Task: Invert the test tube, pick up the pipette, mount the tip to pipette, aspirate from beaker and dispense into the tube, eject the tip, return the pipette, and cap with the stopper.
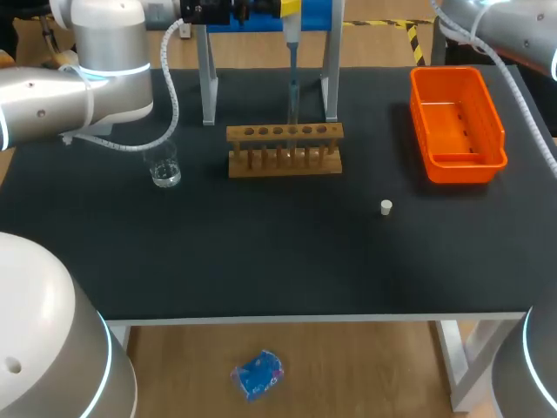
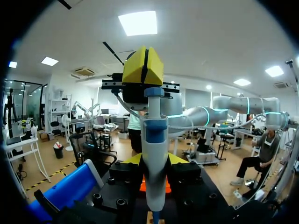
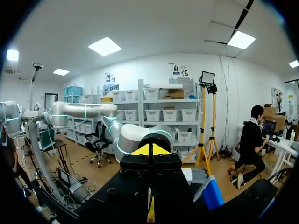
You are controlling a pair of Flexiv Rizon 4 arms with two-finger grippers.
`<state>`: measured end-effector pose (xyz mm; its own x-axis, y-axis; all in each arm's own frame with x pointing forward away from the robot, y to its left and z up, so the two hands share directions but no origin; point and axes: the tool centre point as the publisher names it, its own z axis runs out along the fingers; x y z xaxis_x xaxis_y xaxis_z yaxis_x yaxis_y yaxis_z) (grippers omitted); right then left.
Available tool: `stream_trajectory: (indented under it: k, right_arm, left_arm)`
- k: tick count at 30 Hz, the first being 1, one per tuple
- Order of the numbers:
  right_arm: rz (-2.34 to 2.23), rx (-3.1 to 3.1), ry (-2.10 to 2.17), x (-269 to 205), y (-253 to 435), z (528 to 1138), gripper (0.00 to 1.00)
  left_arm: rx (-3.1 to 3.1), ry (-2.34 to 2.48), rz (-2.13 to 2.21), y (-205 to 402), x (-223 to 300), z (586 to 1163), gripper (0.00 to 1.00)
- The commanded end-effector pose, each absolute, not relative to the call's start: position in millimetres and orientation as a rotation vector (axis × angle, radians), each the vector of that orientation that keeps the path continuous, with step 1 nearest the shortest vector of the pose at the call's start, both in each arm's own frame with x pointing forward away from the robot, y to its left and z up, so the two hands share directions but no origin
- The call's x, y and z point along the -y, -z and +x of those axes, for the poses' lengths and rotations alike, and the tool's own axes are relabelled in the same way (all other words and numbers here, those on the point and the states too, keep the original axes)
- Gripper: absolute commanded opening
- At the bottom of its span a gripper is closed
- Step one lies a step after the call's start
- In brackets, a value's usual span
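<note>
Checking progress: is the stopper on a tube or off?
Off: the white stopper lies alone on the black table, right of the wooden rack.

Black worktop (image 1: 261, 261), matte, stretching left to right. Far middle: a wooden rack (image 1: 285, 150), a row of holes along its top bar, long side lying left to right. Just behind it, the two pale uprights of a stand (image 1: 207, 83), feet on the surface, one by each end of the rack. Left of the rack and apart from it: a small clear beaker (image 1: 164, 171), upright. Far right: an orange tray (image 1: 466, 161), long side running near to far, close to the right edge. Nearer, between rack and tray: a small white stopper (image 1: 386, 207), touching neither.
</note>
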<state>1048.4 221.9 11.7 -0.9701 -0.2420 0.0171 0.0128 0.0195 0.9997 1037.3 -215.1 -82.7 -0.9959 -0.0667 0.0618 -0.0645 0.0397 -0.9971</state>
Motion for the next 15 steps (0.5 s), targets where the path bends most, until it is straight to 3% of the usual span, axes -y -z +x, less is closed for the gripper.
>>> stream_trajectory:
  k: [1, 2, 4, 5, 15]
  right_arm:
    - [0.249, 2.115, 2.063, -213, -19, 1049, 0.00]
    - [0.257, 2.118, 2.061, -210, -21, 1049, 0.00]
    - [0.286, 2.127, 2.031, -203, -27, 1045, 0.37]
    - [0.298, 2.143, 2.016, -197, -29, 1043, 1.00]
    - [0.319, 2.329, 1.855, -139, -28, 1024, 1.00]
  left_arm:
    - [-2.267, 2.169, -0.144, 82, 216, 1038, 0.00]
    - [-2.267, 2.169, -0.144, 82, 216, 1038, 0.00]
    - [-2.267, 2.169, -0.144, 82, 216, 1038, 0.00]
    - [-2.267, 2.169, -0.144, 82, 216, 1038, 0.00]
    - [-2.267, 2.169, -0.144, 82, 216, 1038, 0.00]
